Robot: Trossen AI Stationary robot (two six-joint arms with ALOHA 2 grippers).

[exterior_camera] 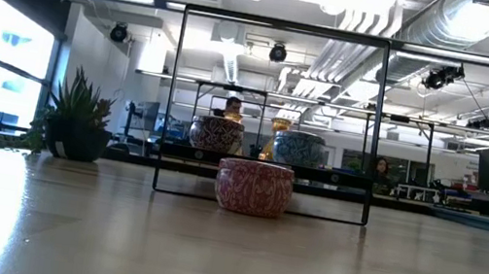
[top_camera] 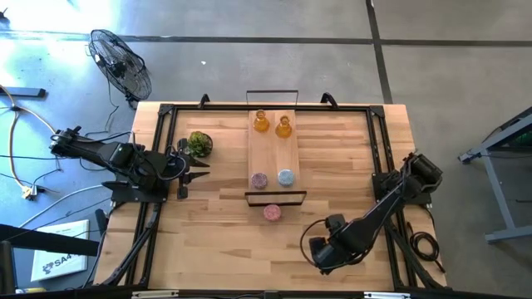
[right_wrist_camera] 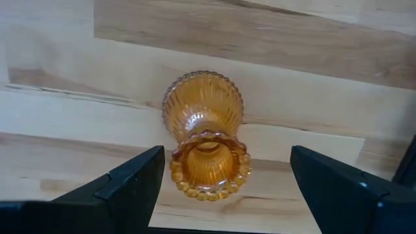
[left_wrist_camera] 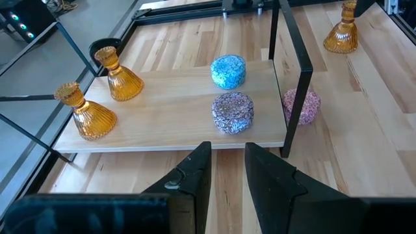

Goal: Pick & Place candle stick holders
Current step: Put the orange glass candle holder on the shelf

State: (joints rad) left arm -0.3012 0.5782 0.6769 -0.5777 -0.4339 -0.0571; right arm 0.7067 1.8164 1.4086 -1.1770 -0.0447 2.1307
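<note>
Closest to the table's front edge, on the right side: right gripper, pointed down over a lone amber holder, jaws spread very wide, one finger well clear on each side, gripping nothing yet. Likely lined up this way so that both fingers can drop around the ribbed glass before closing. Holder upright on bare wood, beaded rim facing the wrist camera. A little farther in, near the middle: pink holder on the table, just outside the near end of a raised wooden board and its black wire frame, apparently not yet placed. On the board's near end, side by side: purple holder on the board and light-blue holder. At the board's far end, also paired: two amber holders, flared bases down. Grouped by kind, seemingly, with room left on the board for the two outside it. Off to the left side, level with the board: left gripper, aimed at the board, fingers only slightly parted, empty, waiting. Just behind it, green potted plant. Beyond the table, on the floor: black fan; nearer the front left, a white printed sheet, lettering beginning 'SA'. No labels or brand marks on any holder.
</note>
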